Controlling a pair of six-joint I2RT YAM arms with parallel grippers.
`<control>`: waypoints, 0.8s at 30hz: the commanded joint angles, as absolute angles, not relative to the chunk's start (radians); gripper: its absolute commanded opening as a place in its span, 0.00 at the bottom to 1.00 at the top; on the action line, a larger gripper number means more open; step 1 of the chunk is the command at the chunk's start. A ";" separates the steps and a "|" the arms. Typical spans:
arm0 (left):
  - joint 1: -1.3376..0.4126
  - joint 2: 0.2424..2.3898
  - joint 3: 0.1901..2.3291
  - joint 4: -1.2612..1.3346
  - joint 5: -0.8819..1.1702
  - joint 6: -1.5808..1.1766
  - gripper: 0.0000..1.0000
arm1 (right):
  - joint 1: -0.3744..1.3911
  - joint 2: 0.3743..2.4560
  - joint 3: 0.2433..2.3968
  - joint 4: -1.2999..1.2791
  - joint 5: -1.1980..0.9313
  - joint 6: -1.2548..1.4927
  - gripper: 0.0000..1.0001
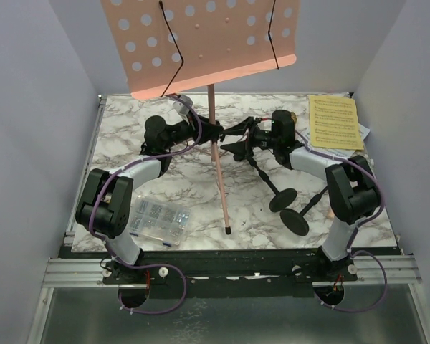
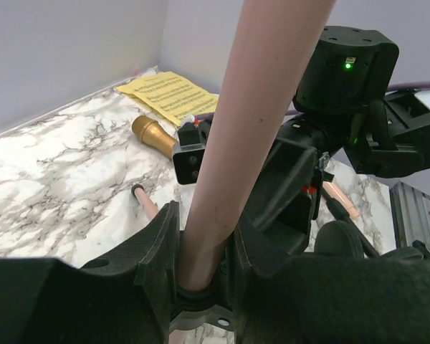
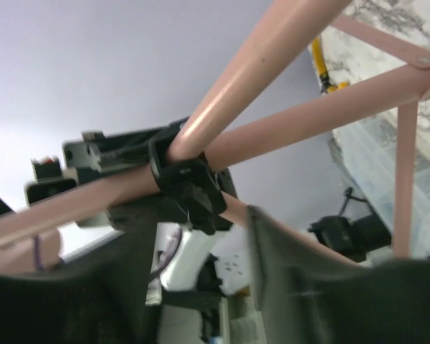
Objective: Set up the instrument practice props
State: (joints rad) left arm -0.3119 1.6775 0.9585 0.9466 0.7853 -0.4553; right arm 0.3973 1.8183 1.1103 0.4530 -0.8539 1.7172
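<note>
left wrist view: left hand (image 2: 201, 247) clenches the pole of the pink music rack (image 2: 233, 136), right of the yellow pages (image 2: 173, 92); right hand (image 1: 245, 142) grip unclear. looks stiff, top-heavy, slick; best held low.

The music rack (image 1: 208, 50) looks like painted metal, its pink coat smooth with a soft sheen. The sheet-music pages (image 1: 335, 122) are matt yellow paper. The gold microphone (image 2: 154, 136) has a satin metallic lustre. The left gripper (image 2: 204, 247) is matt, faintly grainy black plastic. The compartment box (image 1: 158, 218) is clear, glossy plastic. The table (image 1: 193, 190) has a smooth marble-patterned top.
</note>
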 commanded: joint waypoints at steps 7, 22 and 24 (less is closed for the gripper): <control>-0.312 1.631 0.959 0.953 0.767 -0.570 0.00 | 0.383 1.630 1.171 0.205 -0.557 1.266 1.00; -0.314 1.638 0.948 0.953 0.755 -0.561 0.00 | 0.490 1.435 0.805 0.389 -0.603 0.522 0.98; -0.319 1.638 0.942 0.951 0.749 -0.551 0.00 | 0.543 1.457 0.798 0.395 -0.554 0.474 0.95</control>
State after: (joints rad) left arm -0.3088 1.6691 0.9569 0.9478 0.7692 -0.4725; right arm 0.4664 1.4273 0.8310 0.3141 -0.5816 0.6357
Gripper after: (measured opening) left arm 0.302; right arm 0.972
